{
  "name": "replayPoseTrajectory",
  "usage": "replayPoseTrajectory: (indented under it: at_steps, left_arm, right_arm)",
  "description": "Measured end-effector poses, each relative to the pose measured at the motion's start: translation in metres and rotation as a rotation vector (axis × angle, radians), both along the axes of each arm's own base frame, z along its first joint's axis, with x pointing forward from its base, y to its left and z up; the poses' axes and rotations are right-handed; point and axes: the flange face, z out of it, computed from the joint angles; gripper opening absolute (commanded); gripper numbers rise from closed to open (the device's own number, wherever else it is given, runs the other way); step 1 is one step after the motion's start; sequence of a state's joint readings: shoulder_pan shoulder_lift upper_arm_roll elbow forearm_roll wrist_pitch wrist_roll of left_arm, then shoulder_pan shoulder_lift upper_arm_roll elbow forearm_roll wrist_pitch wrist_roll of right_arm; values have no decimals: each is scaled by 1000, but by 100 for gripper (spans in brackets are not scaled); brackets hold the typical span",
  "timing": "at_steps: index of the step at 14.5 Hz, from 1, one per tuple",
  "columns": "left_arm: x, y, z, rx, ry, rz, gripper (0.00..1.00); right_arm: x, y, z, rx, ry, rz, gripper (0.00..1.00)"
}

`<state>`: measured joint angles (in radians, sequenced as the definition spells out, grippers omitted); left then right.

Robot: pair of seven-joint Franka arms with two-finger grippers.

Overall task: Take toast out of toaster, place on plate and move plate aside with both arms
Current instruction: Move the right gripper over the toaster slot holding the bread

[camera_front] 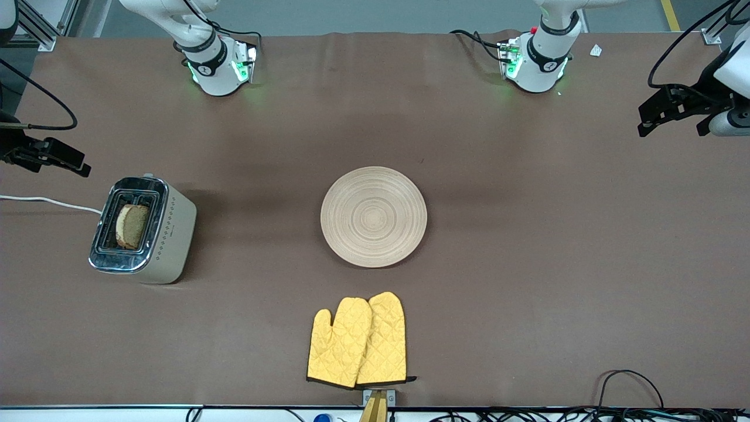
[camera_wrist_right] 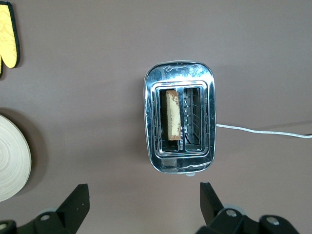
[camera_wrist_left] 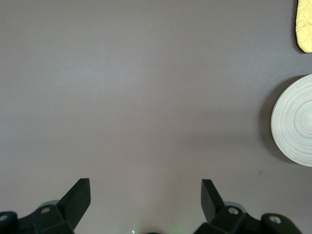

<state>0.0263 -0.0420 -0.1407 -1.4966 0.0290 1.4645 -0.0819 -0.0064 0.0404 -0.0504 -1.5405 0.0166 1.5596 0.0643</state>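
- Toast (camera_front: 131, 226) stands upright in one slot of the toaster (camera_front: 170, 234) at the middle left of the front frame; the second slot is empty.
- My right gripper (camera_front: 47, 157) hangs at the left edge just above the toaster, jaws spread and holding nothing; its wrist view looks straight down on the chrome top.
- My left gripper (camera_front: 674, 111) waits at the upper right edge, jaws likewise apart, over bare table.
- Plate (camera_front: 374, 216) sits at the centre, bare; yellow oven mitts (camera_front: 358, 341) lie below it.
- Risk, as I judge it: the slice shows well above the slot, but a shallow pinch could slip or crumble the crust, and a finger catching the slot wire could drag the light toaster by its white cord (camera_front: 47, 203).
- Risk later: uneven pushes from two arms might tilt the plate and shed the slice.
- I can read no brand, label or writing anywhere.
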Motion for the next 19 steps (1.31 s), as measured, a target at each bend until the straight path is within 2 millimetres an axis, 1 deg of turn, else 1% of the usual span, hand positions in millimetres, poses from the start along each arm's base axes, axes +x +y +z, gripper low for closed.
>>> replayPoseTrajectory:
  at_steps: [6, 8, 10, 13, 15, 17, 19]
  left_arm:
    - [0, 0, 0, 0, 0, 0, 100]
    - [0, 0, 0, 0, 0, 0, 100]
    - [0, 0, 0, 0, 0, 0, 100]
    - [0, 0, 0, 0, 0, 1, 100]
    - [0, 1, 0, 0, 0, 1, 100]
    - [0, 1, 0, 0, 0, 2, 100]
    - [0, 1, 0, 0, 0, 2, 100]
  right_arm:
    - [0, 0, -2, 0, 2, -1, 100]
    - [3, -3, -1, -2, -25, 1, 100]
    - [7, -10, 1, -6, -62, 19, 100]
    - [8, -28, -3, -9, -69, 20, 100]
    - [12, -36, -16, -11, -71, 8, 100]
    - [19, -44, -38, -12, -60, -2, 100]
    - [29, -46, -62, -14, -49, -5, 100]
